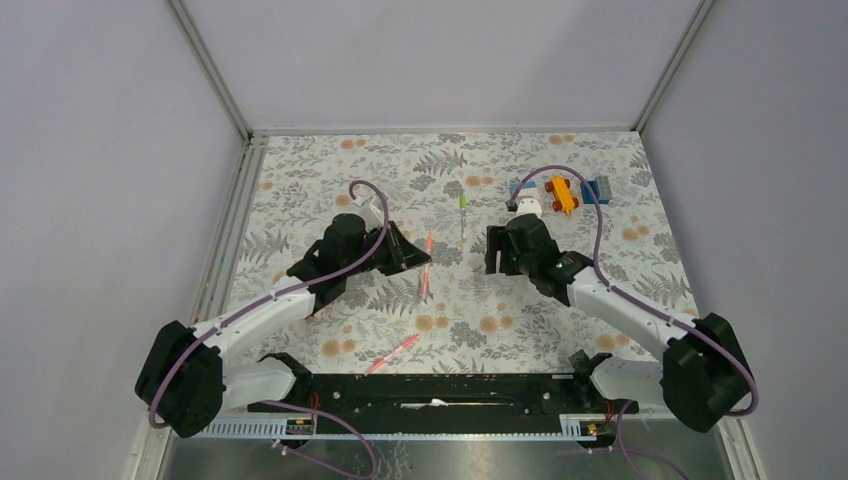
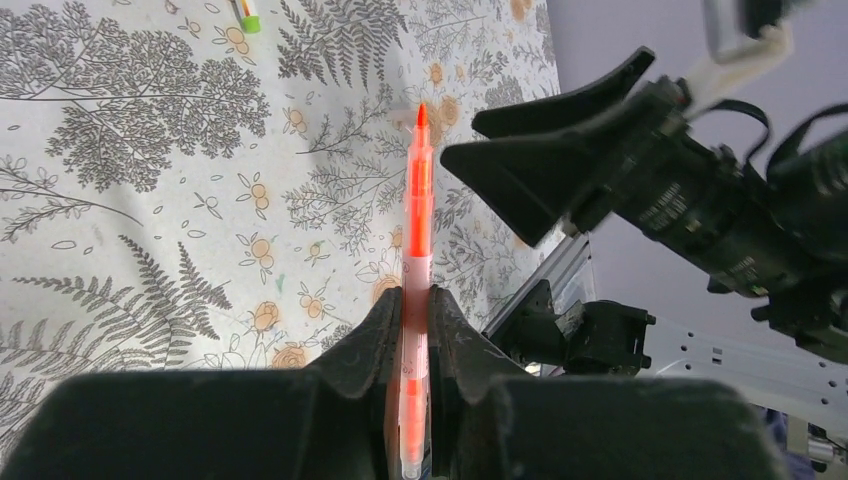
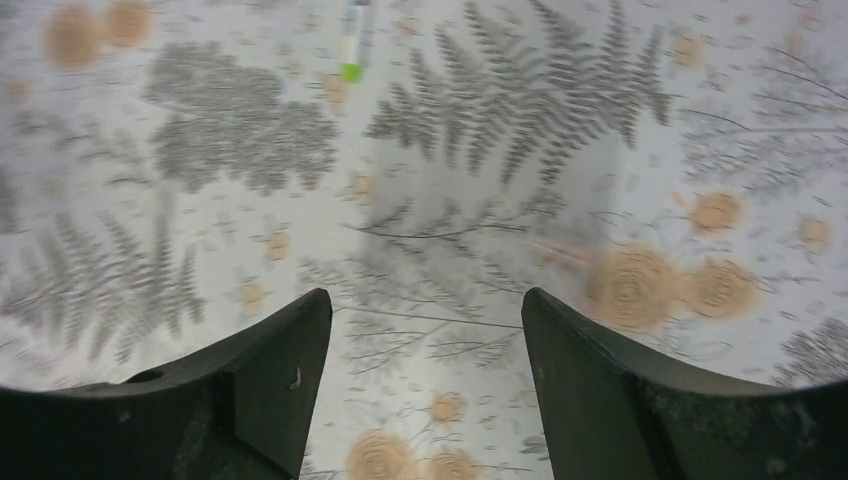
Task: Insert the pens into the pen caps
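My left gripper [image 1: 412,256] [image 2: 417,312] is shut on a pink pen [image 2: 418,210], which sticks out past the fingers with its red tip forward; it also shows in the top view [image 1: 427,266]. My right gripper [image 1: 494,250] [image 3: 425,312] is open and empty, just right of the held pen, above the floral cloth. A white pen with a green end [image 1: 462,214] [image 3: 353,42] [image 2: 246,15] lies beyond both grippers. Another pink pen [image 1: 393,353] lies near the front edge. I can make out no loose pen caps.
Blue blocks [image 1: 521,190] [image 1: 600,188] and a yellow-red toy car [image 1: 562,193] sit at the back right, behind the right arm. The right gripper's fingers [image 2: 560,170] show close by in the left wrist view. The black rail [image 1: 440,390] runs along the front.
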Tool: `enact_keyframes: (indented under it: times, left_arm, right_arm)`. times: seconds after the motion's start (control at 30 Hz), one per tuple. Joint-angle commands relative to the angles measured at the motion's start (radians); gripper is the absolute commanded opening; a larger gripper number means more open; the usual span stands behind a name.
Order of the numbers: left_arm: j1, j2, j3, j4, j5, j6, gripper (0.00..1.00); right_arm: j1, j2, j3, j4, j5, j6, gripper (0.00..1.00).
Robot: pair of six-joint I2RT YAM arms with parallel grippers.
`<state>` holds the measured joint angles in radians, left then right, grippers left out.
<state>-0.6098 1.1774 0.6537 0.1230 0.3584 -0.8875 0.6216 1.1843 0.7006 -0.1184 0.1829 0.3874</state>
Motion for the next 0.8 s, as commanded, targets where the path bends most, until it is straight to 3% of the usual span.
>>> enact_keyframes:
  times: [0.0,0.5,0.77]
  left_arm:
    - [-0.005,-0.077,0.017,-0.051,-0.032,0.050,0.00]
    - [-0.005,-0.184,-0.015,-0.164,-0.067,0.103,0.00]
    - [-0.004,-0.202,-0.022,-0.189,-0.078,0.123,0.00]
  right_arm:
    - [-0.061,0.078,0.060,-0.126,0.154,-0.047,0.77]
    - [-0.128,0.370,0.178,-0.151,0.202,0.055,0.70]
    - [-0.128,0.440,0.208,-0.153,0.213,0.091,0.66]
